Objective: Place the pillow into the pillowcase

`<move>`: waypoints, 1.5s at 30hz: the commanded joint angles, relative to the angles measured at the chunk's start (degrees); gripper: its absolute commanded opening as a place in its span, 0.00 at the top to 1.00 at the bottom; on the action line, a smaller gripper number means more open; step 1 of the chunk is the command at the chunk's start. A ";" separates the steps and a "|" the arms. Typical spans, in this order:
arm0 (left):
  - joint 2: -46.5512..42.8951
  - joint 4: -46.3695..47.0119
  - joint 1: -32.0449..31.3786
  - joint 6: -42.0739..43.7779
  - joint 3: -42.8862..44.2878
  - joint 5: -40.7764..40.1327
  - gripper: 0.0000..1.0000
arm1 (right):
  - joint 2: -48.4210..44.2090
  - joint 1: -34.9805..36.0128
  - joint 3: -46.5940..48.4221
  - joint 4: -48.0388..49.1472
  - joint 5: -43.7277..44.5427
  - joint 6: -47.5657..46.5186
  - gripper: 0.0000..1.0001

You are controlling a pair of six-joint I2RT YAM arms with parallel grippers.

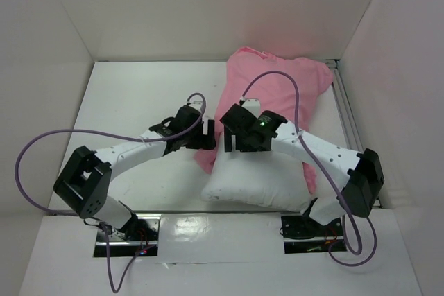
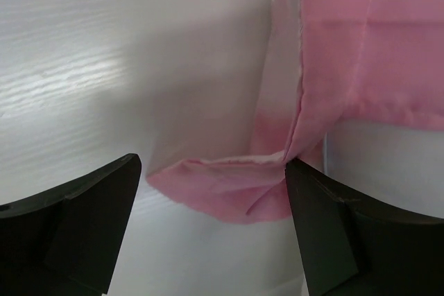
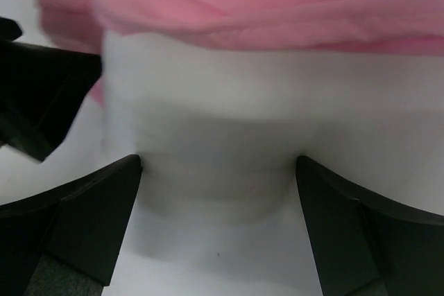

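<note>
The white pillow (image 1: 257, 178) lies near the table's front, and its far end is covered by the pink pillowcase (image 1: 277, 88), which spreads toward the back right. My left gripper (image 1: 208, 134) is open at the pillowcase's loose left edge. In the left wrist view, the gripper (image 2: 211, 164) straddles a folded pink corner (image 2: 229, 192) on the table and is not closed on it. My right gripper (image 1: 232, 138) is open just right of it, over the pillow's left part. In the right wrist view, the gripper (image 3: 219, 161) straddles the white pillow (image 3: 222, 123) below the pink hem (image 3: 263, 12).
White walls enclose the table (image 1: 139, 95) at the back and on both sides. A metal rail (image 1: 345, 112) runs along the right edge. Purple cables loop over both arms. The left gripper's black body shows in the right wrist view (image 3: 41, 102), close beside the right one.
</note>
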 commanded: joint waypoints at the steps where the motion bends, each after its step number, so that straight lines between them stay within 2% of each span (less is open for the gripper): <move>1: 1.88 14.65 1.52 2.42 -0.49 9.37 0.02 | 1.11 -1.01 -5.02 0.03 7.09 8.25 0.00; 3: 2.59 16.78 2.05 2.42 -0.50 15.41 0.15 | 1.11 -3.28 -8.00 3.37 5.87 6.52 0.26; 4: 3.11 17.66 2.06 2.42 -0.50 17.62 0.33 | 1.11 -3.99 -8.63 4.42 5.08 5.89 0.43; 5: 3.12 18.28 2.06 2.42 -0.50 19.30 0.45 | 1.11 -4.52 -8.63 6.00 3.94 5.27 0.61; 6: 3.12 18.89 2.06 2.42 -0.50 21.14 0.57 | 1.11 -5.14 -9.24 6.54 3.93 4.48 0.89; 7: 3.12 18.90 2.58 1.64 0.03 22.21 0.76 | 1.11 -5.66 -9.25 6.54 3.32 3.95 1.00; 8: 3.12 18.90 3.11 0.94 0.03 23.26 1.00 | 0.59 -6.54 -8.64 6.54 3.32 3.34 1.00; 11: 2.69 15.73 3.64 -0.12 2.93 28.88 1.00 | 0.59 -9.09 -4.52 7.07 5.59 -0.52 1.00; 13: -1.61 17.75 3.64 -2.22 4.16 33.89 1.00 | 2.16 -13.37 4.51 7.69 7.61 -6.38 1.00; 15: -5.04 18.98 3.64 -4.51 5.65 37.14 1.00 | 5.67 -16.82 15.04 3.84 11.04 -10.45 1.00; 16: -6.45 18.99 3.64 -5.82 8.44 41.51 1.00 | 6.82 -19.09 26.84 3.04 11.57 -14.64 1.00; 19: -9.44 19.60 3.64 -11.35 13.72 50.57 1.00 | 7.44 -18.60 39.93 6.35 8.95 -21.60 1.00; 21: -11.82 22.67 3.03 -13.65 11.92 52.44 1.00 | 5.08 -17.02 37.88 10.21 8.33 -22.15 1.00; 25: -16.38 30.92 3.02 -21.38 2.43 55.61 1.00 | 4.45 -15.60 15.59 18.57 6.40 -18.74 1.00; 26: -17.52 32.51 3.02 -24.18 0.40 55.61 1.00 | 5.32 -15.60 7.18 20.15 6.39 -16.99 1.00; 30: -22.89 31.92 1.88 -25.70 -5.59 54.91 1.00 | 9.99 -17.18 -1.59 25.25 0.87 -14.16 1.00; 34: -25.09 25.41 1.35 -22.63 -5.60 51.58 1.00 | 10.51 -17.71 3.39 25.89 -2.83 -13.45 1.00; 37: -22.21 24.88 3.46 -21.22 -2.44 51.57 1.00 | 12.53 -18.33 18.22 22.90 -2.23 -14.86 1.00; 38: -20.37 24.88 4.07 -20.52 2.18 52.44 1.00 | 12.54 -18.85 27.48 20.89 -1.70 -15.47 1.00; 42: -10.34 23.82 6.80 -19.54 18.11 57.19 1.00 | 13.95 -17.46 41.79 19.81 -0.20 -16.27 1.00; 43: -9.29 23.82 6.80 -19.55 20.31 57.20 1.00 | 12.73 -16.84 41.29 19.81 0.76 -16.27 1.00; 45: -10.93 23.82 4.27 -19.55 22.44 57.20 1.00 | 9.66 -14.39 32.10 23.67 1.47 -15.48 1.00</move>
